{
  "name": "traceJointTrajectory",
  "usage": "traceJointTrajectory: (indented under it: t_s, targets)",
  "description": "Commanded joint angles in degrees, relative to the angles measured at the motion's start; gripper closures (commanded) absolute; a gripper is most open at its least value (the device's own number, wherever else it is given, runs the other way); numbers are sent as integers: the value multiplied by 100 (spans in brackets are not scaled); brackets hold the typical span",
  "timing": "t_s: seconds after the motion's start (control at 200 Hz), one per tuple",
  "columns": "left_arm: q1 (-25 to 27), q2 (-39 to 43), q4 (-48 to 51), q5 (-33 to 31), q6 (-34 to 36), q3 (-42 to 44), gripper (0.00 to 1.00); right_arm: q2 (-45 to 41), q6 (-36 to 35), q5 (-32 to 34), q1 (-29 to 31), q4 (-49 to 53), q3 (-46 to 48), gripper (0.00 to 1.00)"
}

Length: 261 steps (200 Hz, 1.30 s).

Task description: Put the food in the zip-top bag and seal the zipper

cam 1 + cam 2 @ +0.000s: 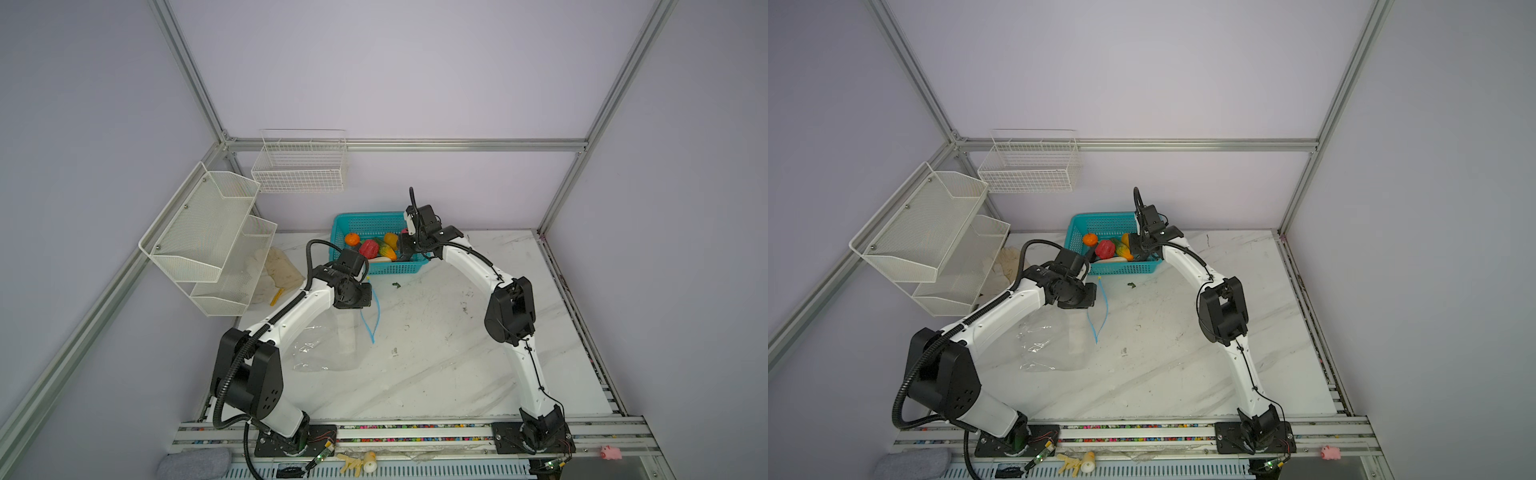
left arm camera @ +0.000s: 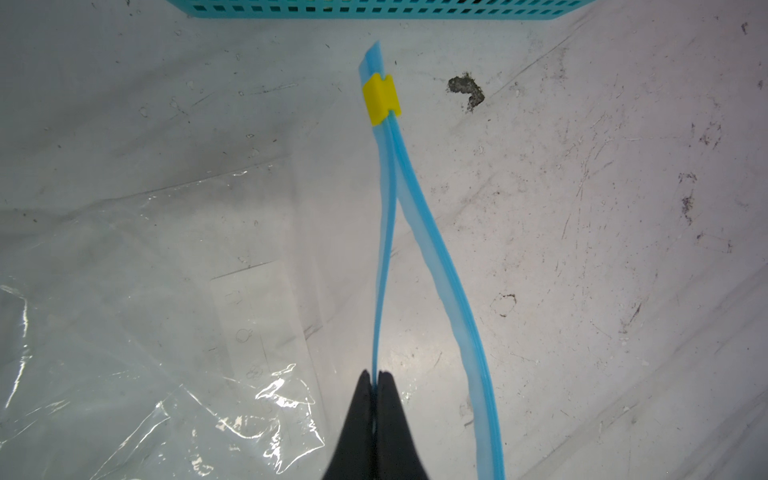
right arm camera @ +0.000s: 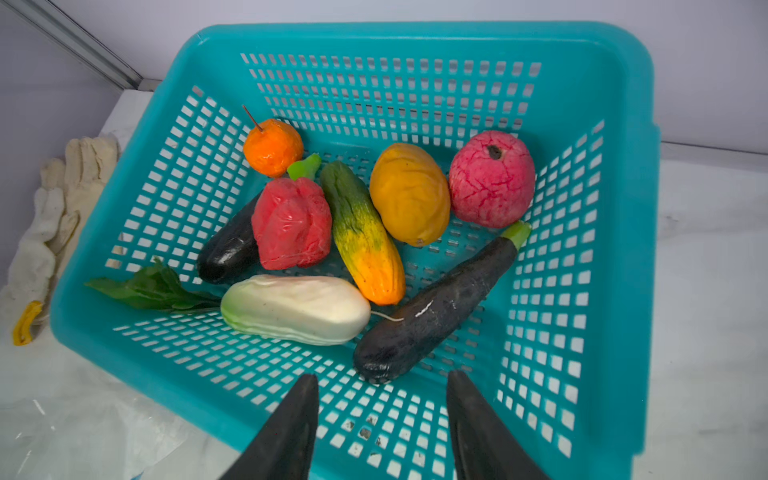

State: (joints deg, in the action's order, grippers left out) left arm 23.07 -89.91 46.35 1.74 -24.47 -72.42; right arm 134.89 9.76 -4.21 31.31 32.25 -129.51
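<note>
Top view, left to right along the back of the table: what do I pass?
White mesh shelf → pale gloves → then inside the teal basket: orange → red pepper → yellow-orange fruit.

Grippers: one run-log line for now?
left gripper: shut on light-blue zipper strip | right gripper: open over teal perforated plastic basket | toy food: in basket

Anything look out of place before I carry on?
One small dark patch just in front of the basket, outside it, is a worn mark in the table top. Gloves lie crumpled by the wire rack. Nothing else stands out.
</note>
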Motion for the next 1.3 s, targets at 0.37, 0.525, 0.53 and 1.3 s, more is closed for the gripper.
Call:
traceJointTrajectory:
  t_s: [0.37, 0.525, 0.53, 1.3]
  targets:
    - [74, -116, -9, 127, -36, -235, 100, 1305, -1674, 95, -140, -642, -1352, 44]
    - [83, -158, 68, 74, -34, -278, 100, 1610, -1551, 179, -142, -667, -1631, 43]
    - [83, -158, 67, 73, -37, -275, 100, 1610, -1545, 181, -142, -663, -1622, 43]
    - [137, 23, 90, -7, -56, -228, 100, 156, -1138, 524, -82, 513, 482, 48]
